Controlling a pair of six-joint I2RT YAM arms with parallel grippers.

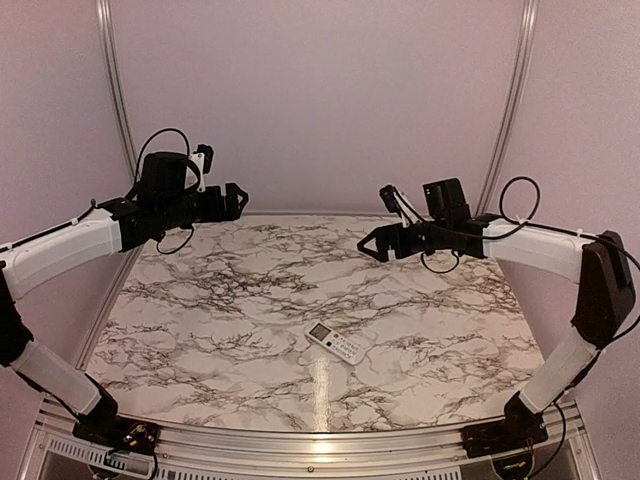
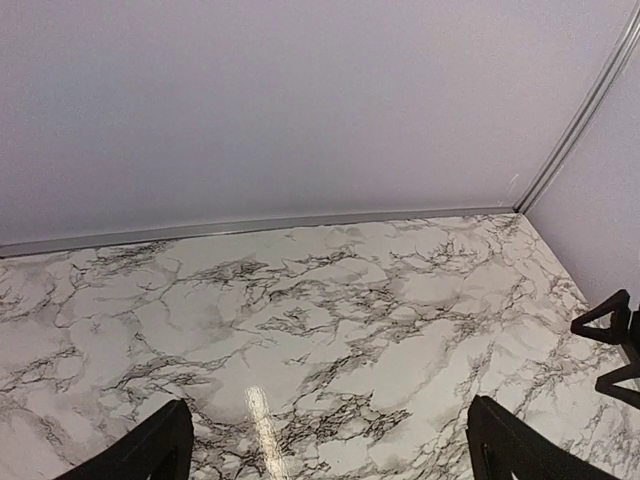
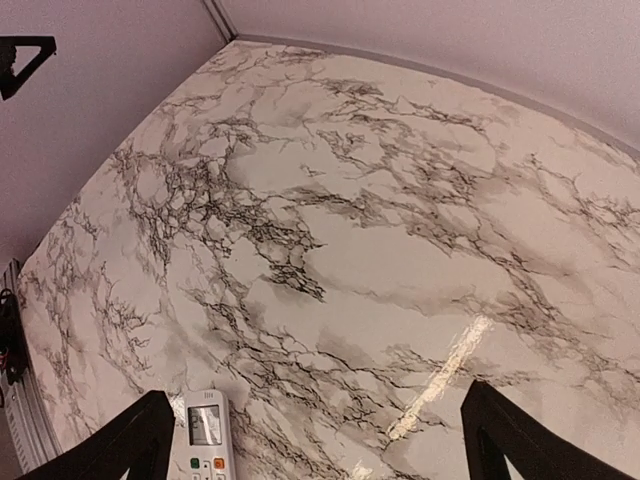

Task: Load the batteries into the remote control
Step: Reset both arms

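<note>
The marble table [image 1: 220, 300] carries only one thing that can be made out. Over it hang the left arm [image 1: 60, 250] and the right arm [image 1: 540, 245], both lifted well clear of the surface.

The left gripper [image 1: 235, 200] is released. Its wrist view shows the two fingers [image 2: 140, 450] spread wide with bare marble between them and nothing held. The right gripper [image 1: 372, 245] is likewise spread and empty, its fingers [image 3: 500, 430] standing far apart over the table.

The remote control [image 1: 337, 342] lies flat, screen and buttons up. It is below the right gripper and on the near side of it, toward the arm bases, and it is well apart from the left gripper. In the right wrist view it sits just beside one finger at the lower edge.

No batteries can be seen anywhere, loose or held.

As a judgement, both arms are on the move, with neither tool engaged. The battery bay is presumably on the hidden underside, so whether it is filled cannot be told. If loading remains, the next move calls for the right gripper to descend on the remote and turn it over, which means pinching it across its narrow sides.
</note>
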